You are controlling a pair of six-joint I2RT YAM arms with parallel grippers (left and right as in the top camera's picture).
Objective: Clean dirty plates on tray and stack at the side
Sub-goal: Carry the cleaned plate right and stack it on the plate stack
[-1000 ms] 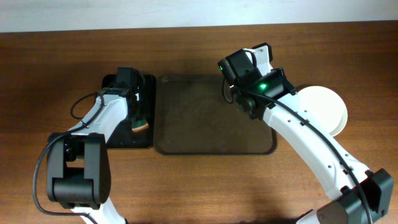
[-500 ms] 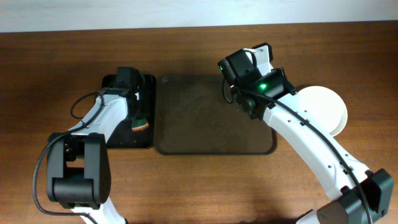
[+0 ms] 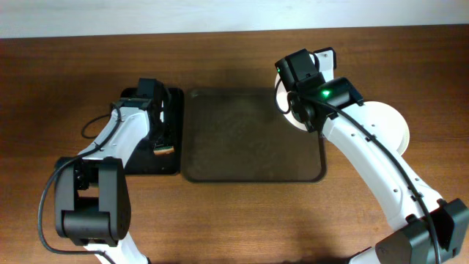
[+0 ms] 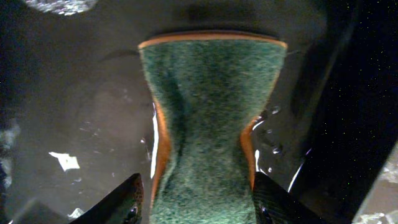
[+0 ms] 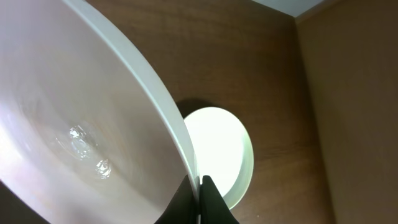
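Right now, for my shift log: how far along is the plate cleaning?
Done: the tray holds no plates; a white plate lies beside it. In hand: the right gripper grips a lifted plate by its rim, the left gripper is open around the sponge. Left: stacking it.

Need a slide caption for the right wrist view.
Right gripper pinching one plate by its rim, another plate on the table below.

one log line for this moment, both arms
left gripper: part open around sponge, over black tray | right gripper: shut on plate rim, plate tilted | second plate: flat on table, right of tray
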